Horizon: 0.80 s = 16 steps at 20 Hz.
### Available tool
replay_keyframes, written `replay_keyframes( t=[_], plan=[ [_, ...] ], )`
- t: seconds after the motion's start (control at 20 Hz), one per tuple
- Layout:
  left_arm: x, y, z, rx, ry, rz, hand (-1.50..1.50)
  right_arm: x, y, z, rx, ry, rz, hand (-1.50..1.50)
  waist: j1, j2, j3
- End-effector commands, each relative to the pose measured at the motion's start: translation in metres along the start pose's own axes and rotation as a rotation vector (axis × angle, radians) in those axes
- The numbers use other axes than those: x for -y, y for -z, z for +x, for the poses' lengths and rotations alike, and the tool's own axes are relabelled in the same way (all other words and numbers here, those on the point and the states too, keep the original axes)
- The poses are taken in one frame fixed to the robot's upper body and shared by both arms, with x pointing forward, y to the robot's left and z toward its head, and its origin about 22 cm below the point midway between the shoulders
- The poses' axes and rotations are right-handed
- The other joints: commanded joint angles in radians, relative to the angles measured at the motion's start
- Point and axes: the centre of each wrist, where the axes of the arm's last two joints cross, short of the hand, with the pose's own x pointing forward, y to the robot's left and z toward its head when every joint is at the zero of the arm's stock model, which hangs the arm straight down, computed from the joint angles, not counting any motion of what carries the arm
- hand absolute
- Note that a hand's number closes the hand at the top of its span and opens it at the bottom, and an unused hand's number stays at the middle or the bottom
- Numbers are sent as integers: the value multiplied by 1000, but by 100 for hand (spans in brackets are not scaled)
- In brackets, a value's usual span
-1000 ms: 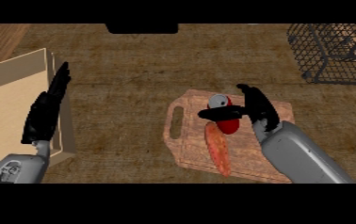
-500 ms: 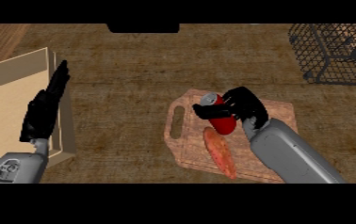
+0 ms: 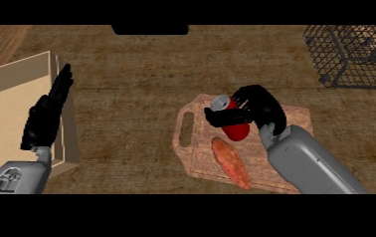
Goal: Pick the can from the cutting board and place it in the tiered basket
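Can (image 3: 236, 127), red, lies tilted over the cutting board (image 3: 197, 160), grey top pointing up-left. The right hand (image 3: 257, 106) curls round it from the right. The tiered basket (image 3: 345, 57) stands well apart, up-right. The left hand (image 3: 46, 116) rests open, far left.

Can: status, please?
Right hand curled on can, over board. Left hand open, resting at left. Basket at upper right. Orange food on board, not toward it.
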Motion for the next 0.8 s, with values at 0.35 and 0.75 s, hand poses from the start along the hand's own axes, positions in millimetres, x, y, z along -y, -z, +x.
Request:
replay_keyframes(
  t=[0.35,0.75],
  plan=[
    [14,-9,-4,-13,8,7,0,55,-19,15,449,16,-288,150,-4,0,-2],
    [2,-5,-12,-17,1,2,0,150,-60,28,552,84,-629,150,-9,1,-3]
  ],
)
